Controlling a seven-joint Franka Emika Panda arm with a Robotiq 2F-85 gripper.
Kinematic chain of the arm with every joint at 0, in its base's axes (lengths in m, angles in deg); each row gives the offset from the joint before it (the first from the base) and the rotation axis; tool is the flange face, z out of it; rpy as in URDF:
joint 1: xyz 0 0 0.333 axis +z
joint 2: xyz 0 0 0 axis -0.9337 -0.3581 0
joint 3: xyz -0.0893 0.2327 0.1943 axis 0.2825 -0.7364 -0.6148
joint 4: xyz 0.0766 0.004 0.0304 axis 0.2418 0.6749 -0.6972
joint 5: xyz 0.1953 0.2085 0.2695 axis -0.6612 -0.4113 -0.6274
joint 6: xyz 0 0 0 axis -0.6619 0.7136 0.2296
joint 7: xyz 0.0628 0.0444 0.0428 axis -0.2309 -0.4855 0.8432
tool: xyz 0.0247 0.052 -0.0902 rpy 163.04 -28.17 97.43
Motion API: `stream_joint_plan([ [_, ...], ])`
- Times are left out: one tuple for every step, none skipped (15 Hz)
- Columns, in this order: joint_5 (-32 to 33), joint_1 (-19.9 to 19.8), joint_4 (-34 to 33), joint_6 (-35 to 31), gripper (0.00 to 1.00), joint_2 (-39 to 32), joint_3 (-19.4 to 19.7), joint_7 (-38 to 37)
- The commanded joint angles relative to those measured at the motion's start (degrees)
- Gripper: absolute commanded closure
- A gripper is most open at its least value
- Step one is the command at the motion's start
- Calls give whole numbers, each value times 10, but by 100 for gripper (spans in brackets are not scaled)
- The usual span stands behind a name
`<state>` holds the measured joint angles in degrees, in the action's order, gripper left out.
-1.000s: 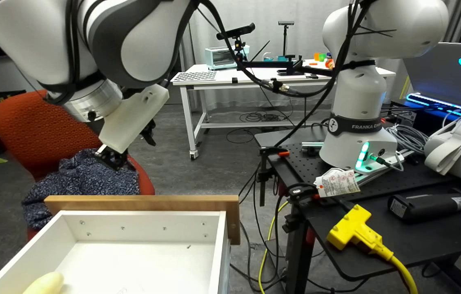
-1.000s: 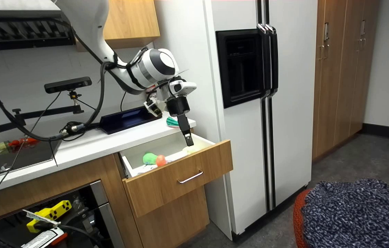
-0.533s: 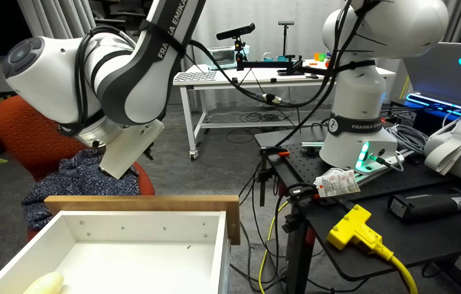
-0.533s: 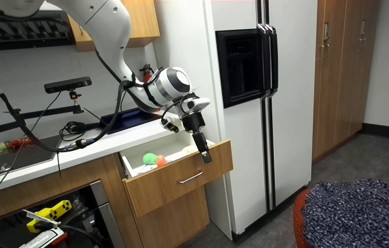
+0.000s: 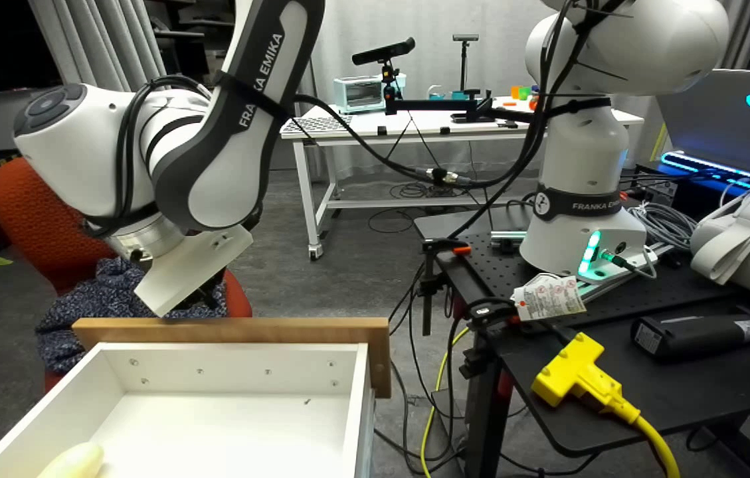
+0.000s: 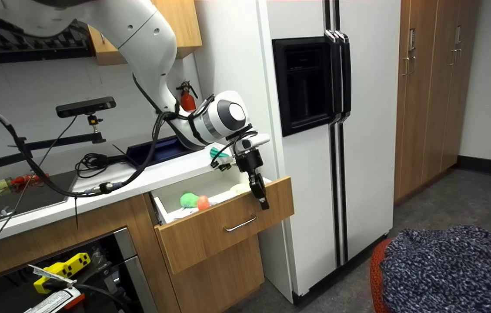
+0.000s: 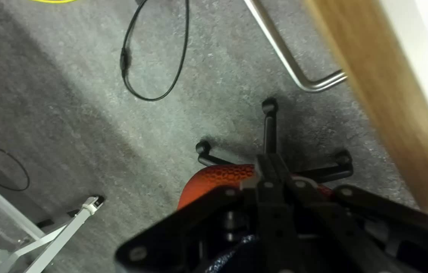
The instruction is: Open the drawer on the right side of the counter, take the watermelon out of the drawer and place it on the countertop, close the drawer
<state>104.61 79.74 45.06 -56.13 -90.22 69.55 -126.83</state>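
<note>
One claw (image 7: 271,163), tips together, hangs outside the open drawer (image 6: 210,234).

in an exterior view: drawer (image 5: 228,425), pale yellow object (image 5: 76,461) cut by bottom edge | wrist view: hand (image 7: 273,167) blurred

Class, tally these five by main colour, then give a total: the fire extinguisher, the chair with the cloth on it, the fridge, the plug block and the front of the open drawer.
Red-orange: 2, fire extinguisher and chair
White: 1, fridge
Yellow: 1, plug block
Brown: 1, drawer front
Total: 5
</note>
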Motion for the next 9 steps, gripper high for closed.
stream_joint_plan([
  [-72,-19,-7,-57,100,-11,-22,33],
  [-90,-22,-7,-68,100,-12,-25,40],
  [-107,-24,-8,-77,100,-14,-27,48],
  [-124,-26,-9,-86,100,-16,-30,56],
  [-140,-28,-9,-94,100,-18,-33,66],
  [-156,-30,-10,-101,100,-22,-37,75],
  [-172,-31,-11,-107,100,-25,-40,84],
  [-188,-33,-13,-112,100,-30,-45,95],
  [-205,-36,-16,-117,100,-33,-50,106],
])
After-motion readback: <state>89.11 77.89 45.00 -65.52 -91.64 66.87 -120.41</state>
